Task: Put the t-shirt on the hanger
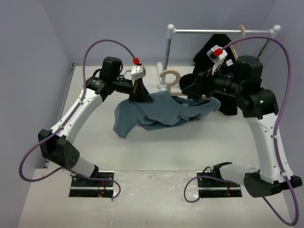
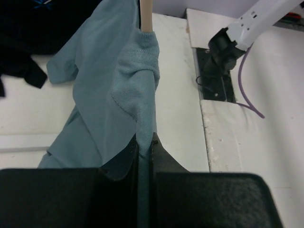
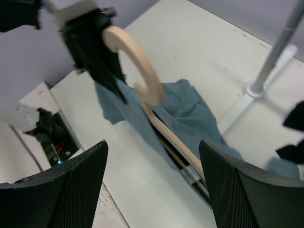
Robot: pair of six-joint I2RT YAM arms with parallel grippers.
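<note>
While the t-shirt (image 1: pixel 161 111) is hanging crumpled between the two arms over the table (image 1: pixel 156 156), part of it is draping over the hanger (image 1: pixel 169 78), whose hook is sticking out past the cloth. The left gripper (image 2: pixel 145 142) is pinching a fold of the shirt tight. The right gripper (image 3: pixel 153 145) is gaping wide, with the hanger running between its fingers.

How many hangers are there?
2. One hanger is mid-table, partly under the t-shirt; the other hanger hangs on the rail at back right, holding a black garment. More could hide behind it.
</note>
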